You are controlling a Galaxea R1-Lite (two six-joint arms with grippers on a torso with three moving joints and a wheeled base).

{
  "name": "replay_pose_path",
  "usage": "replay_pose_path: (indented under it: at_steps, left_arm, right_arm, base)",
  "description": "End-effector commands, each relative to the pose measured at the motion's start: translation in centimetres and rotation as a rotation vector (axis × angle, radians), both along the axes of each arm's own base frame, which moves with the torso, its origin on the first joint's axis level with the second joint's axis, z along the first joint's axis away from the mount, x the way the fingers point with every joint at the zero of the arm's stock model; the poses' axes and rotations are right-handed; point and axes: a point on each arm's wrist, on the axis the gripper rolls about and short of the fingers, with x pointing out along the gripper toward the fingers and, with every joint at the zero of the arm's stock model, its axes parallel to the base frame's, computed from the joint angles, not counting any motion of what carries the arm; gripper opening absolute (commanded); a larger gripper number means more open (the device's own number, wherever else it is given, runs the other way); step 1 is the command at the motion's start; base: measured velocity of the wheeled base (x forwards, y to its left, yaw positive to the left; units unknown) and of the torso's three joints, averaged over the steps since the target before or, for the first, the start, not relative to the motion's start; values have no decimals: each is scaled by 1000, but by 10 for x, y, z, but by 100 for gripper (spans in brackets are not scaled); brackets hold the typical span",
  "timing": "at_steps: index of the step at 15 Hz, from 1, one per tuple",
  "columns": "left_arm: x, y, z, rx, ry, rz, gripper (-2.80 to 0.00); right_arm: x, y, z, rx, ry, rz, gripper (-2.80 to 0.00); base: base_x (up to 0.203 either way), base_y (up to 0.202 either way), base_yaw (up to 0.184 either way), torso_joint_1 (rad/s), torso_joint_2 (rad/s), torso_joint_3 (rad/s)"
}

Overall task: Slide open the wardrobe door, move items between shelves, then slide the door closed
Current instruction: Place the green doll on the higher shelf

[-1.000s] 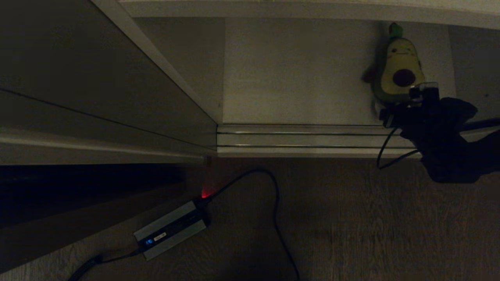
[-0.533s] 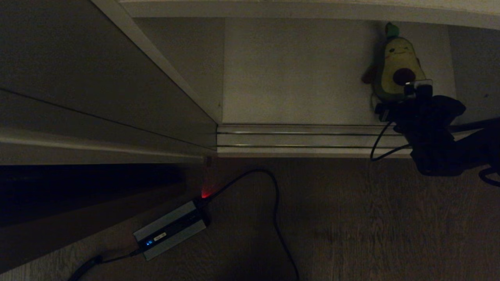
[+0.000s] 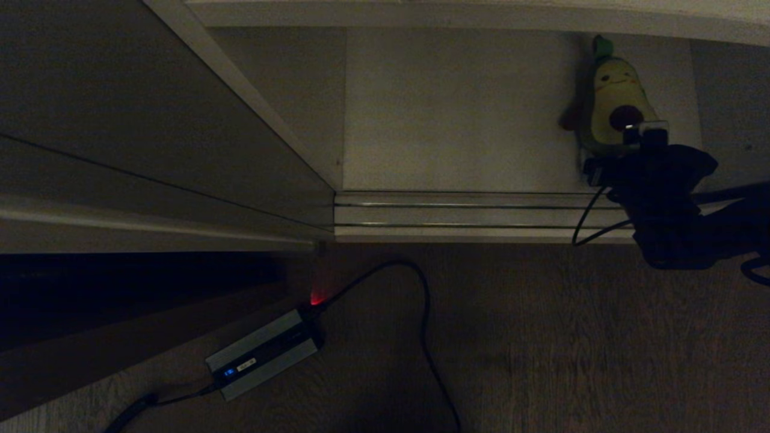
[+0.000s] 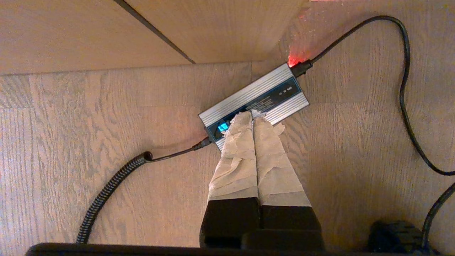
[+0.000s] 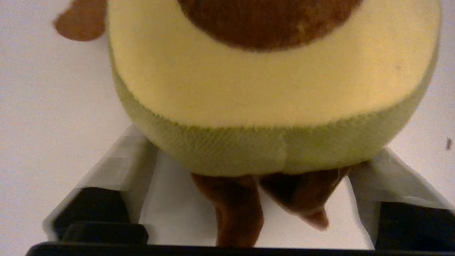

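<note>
the sliding wardrobe door (image 3: pixel 138 114) stands pushed to the left, leaving the wardrobe open. on the pale shelf (image 3: pixel 457 114) inside, the avocado plush (image 3: pixel 615 90) lies at the right, face up. the right gripper (image 3: pixel 628 147) reaches in from the right edge, at the toy's lower end. on the wooden floor (image 3: pixel 571 349) lies a grey box (image 3: pixel 263 353) with a black cable (image 3: pixel 421 313), before the ribbed floor track (image 3: pixel 457 216).
</note>
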Motion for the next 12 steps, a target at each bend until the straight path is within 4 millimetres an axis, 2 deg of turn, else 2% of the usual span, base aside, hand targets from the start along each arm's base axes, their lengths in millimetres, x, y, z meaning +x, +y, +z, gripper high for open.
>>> replay_pose_path:
  at_steps: [1,6,12]
  left_arm:
    - [0,0,0,0,0,0,-280]
    - [0,0,0,0,0,0,-280]
    - [0,0,0,0,0,0,-280]
  right_arm:
    - [-3,0,5,-3,-16,0,-280]
    - [-9,1,-2,-2,20,15,-280]
    - [-29,4,7,-15,36,63,-280]
  base:
    - [0,0,0,0,0,0]
    - [0,0,0,0,0,0]
    - [0,0,0,0,0,0]
